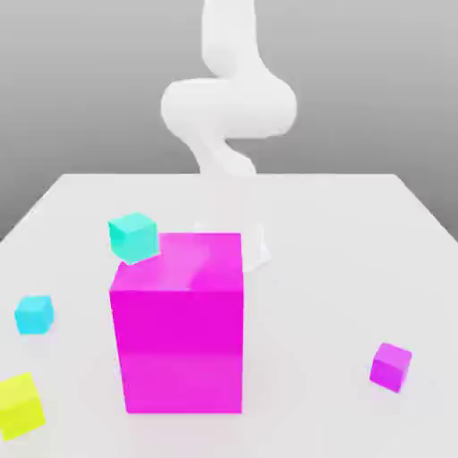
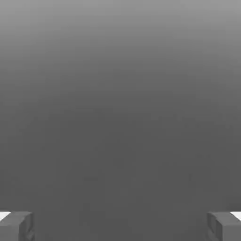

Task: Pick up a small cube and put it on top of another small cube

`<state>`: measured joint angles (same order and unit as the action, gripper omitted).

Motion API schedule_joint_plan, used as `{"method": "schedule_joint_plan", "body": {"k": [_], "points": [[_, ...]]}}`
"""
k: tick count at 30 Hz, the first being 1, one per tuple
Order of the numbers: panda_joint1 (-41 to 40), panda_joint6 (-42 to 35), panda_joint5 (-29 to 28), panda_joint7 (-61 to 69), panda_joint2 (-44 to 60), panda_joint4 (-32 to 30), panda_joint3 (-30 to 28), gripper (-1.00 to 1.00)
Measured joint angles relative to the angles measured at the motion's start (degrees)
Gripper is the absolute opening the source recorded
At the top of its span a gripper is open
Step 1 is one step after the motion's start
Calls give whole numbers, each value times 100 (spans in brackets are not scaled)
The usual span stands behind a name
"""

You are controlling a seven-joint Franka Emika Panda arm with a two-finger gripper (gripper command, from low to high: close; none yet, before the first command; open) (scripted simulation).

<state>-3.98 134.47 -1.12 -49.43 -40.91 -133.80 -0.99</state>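
Gripper [image 2: 120,226] spread wide, holding nothing; teal cube [image 1: 133,237] at 10 o'clock from the large magenta block [image 1: 179,335]; purple cube [image 1: 391,366] at 4 o'clock.

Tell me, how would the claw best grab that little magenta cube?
Probably from straight above, open fingers closing on two opposite side faces of the magenta cube. It sits flat on the table, slightly turned, with free space all round, so the gripper should turn to line up with its sides.

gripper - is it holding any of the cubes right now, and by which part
Nothing is held. In the hand view the gripper is open, its fingertips far apart with bare space between them.
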Motion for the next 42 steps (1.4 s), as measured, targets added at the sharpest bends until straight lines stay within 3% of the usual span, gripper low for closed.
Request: {"method": "schedule_joint_plan", "body": {"k": [11, 17, 24, 30, 31, 38, 42], "points": [[-1631, 1188, -350, -1487, 2169, -893, -731, 0], [-2323, 1835, -234, -2065, 3341, -1375, -1330, 0], [-3285, 2593, 748, -2104, 4772, -1899, -1670, 0], [-4008, 3508, 1772, -1414, 6019, -1709, -822, 0], [-4085, 3590, 1834, -1364, 6122, -1686, -732, -100], [-4083, 3575, 1801, -1394, 6097, -1692, -739, -100], [-3766, 3035, 1211, -1844, 5390, -1855, -1190, -100]]}}
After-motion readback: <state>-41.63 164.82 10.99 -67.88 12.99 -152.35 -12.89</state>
